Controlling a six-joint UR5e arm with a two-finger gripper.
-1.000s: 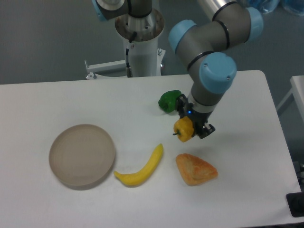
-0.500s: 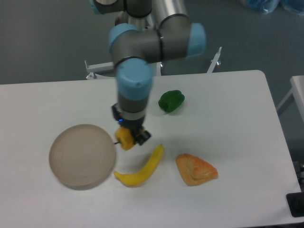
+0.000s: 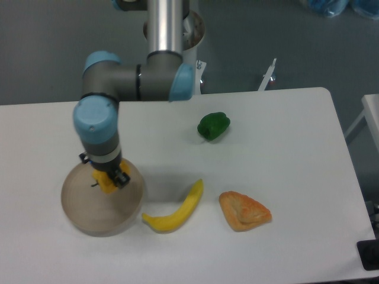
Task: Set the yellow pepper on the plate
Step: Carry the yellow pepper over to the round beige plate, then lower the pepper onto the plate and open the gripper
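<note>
1. Nearest the front edge of the white worktop [image 3: 296, 148] lie a banana [image 3: 175, 210] and, to its right, an orange wedge-shaped item [image 3: 244, 211], apart from each other.
2. The plate [image 3: 89, 216] sits at front left, flat, its right rim close to the banana's lower tip.
3. The hand [image 3: 108, 179] hangs over the plate, its fingers closed on the pepper [image 3: 105, 182]. The pepper is above the plate's middle; whether it touches the plate cannot be told. Its dark stem points left.
4. The arm [image 3: 98, 127] rises from the hand, bends right at a blue-capped joint and joins a grey column behind.
5. Farther back, right of centre, a green pepper [image 3: 214, 125] rests alone on the worktop.
</note>
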